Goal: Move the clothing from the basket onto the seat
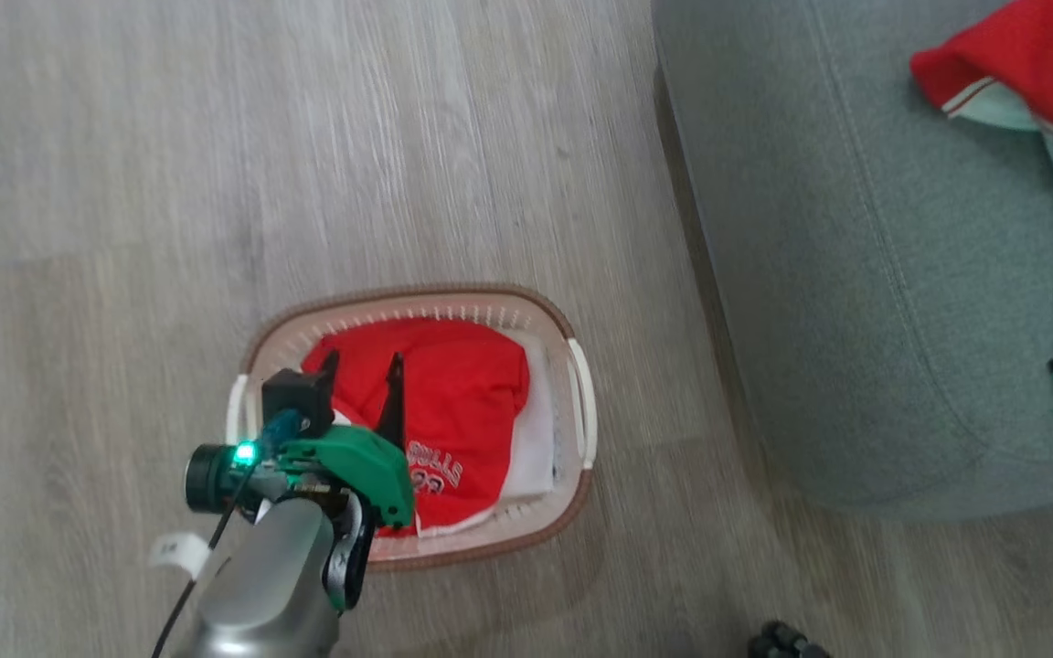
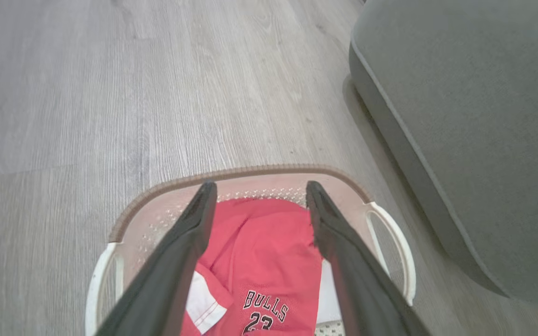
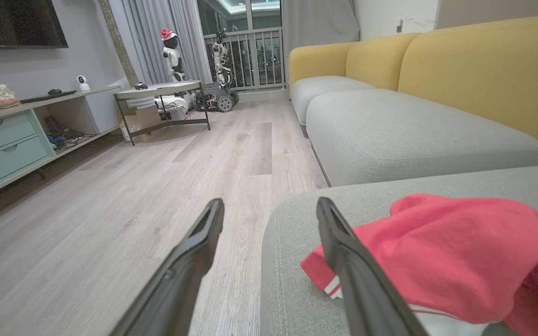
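clothing: one red jersey (image 2: 269, 252) lies in the basket (image 1: 417, 297), another jersey (image 1: 1029, 55) on the seat (image 1: 810, 274). left gripper (image 2: 259, 186) and right gripper (image 3: 270, 201) gape empty. soft, light, limp; we would pinch a raised fold.

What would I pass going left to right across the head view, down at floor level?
Bare wood floor → basket with the red BULLS garment in it → grey-green seat → second red garment lying on the seat at the right edge.
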You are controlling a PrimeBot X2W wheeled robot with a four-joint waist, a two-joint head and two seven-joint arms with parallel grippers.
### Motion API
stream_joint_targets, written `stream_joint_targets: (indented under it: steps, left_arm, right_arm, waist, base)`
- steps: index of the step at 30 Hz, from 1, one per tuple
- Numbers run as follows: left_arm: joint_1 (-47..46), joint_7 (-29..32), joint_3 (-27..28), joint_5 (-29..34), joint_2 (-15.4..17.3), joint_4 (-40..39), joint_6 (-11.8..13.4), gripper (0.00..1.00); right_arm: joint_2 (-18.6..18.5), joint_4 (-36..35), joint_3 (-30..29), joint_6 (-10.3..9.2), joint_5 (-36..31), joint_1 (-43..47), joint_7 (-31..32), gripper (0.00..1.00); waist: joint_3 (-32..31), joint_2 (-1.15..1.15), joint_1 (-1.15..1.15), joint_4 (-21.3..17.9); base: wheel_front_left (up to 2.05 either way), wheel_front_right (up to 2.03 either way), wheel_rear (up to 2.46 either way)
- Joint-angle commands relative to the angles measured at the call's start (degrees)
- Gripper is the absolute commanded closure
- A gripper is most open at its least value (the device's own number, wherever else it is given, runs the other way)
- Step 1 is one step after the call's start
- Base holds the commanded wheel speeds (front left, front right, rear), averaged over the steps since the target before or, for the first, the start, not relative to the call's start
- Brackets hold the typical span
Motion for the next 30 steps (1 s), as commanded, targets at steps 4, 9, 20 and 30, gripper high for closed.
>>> stream_joint_targets:
  steps: [4,9,20,30]
  left_arm:
    - [-4.0,-0.7,-1.0,-2.0,0.2,3.5,0.6,0.0]
    - [-8.8,-0.7,-4.0,-4.9,0.2,8.6,1.6,0.0]
    - [-17.7,-0.6,-9.9,-12.7,0.2,18.3,3.6,0.0]
    - [-24.3,0.8,-15.1,-18.6,0.2,23.1,4.9,0.0]
  right_arm:
    - [-3.3,-3.4,-1.4,-0.01,1.5,-2.5,-0.5,0.0]
    - [-4.4,-5.2,-3.1,-0.01,2.8,-5.0,-0.5,0.0]
    - [-5.7,-9.8,-5.5,-0.01,4.5,-9.7,-0.5,0.0]
    - [-6.6,-13.4,-8.2,-0.01,4.4,-12.2,-0.5,0.0]
  waist:
    - [5.4,0.0,0.0,-1.4]
    - [10.5,0.0,0.0,-2.1]
    - [20.4,0.0,0.0,-3.3]
    - [27.3,0.0,0.0,-3.8]
  base:
    - [0.0,0.0,0.0]
    - [0.0,0.0,0.0]
    - [0.0,0.0,0.0]
    - [0.0,0.0,0.0]
